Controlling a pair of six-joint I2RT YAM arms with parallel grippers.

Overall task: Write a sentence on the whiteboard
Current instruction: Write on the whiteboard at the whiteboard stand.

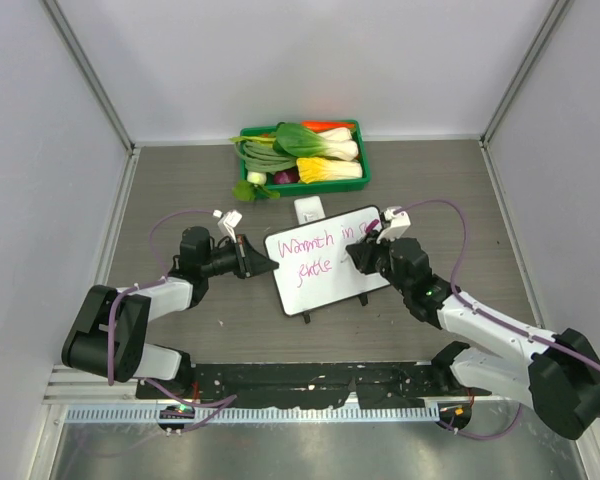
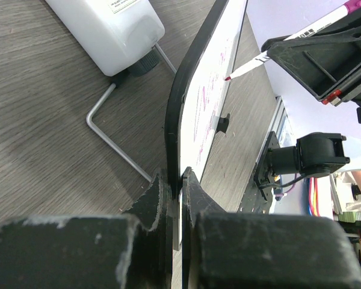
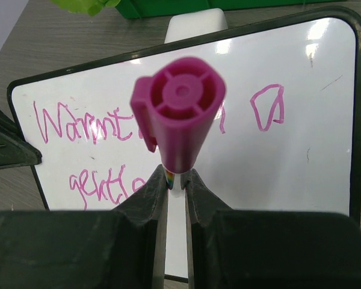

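The whiteboard point(image 1: 325, 262) lies tilted at the table's middle, black feet toward the near edge. The sentence point(image 1: 315, 252) reads "Warmth in a" over "gentle" in pink cursive; it also shows in the right wrist view point(image 3: 84, 126). My left gripper point(image 1: 258, 261) is shut on the whiteboard's left edge; in the left wrist view the jaws clamp its dark rim point(image 2: 175, 120). My right gripper point(image 1: 365, 250) is shut on a magenta marker point(image 3: 179, 114), its tip near the board's middle. The marker tip shows in the left wrist view point(image 2: 243, 71), close to the board's face.
A green tray point(image 1: 248, 133) of toy vegetables stands at the back. A small white bottle point(image 1: 309, 209) sits just behind the board, also in the left wrist view point(image 2: 108, 30). A bent metal wire point(image 2: 111, 138) lies on the table beside it.
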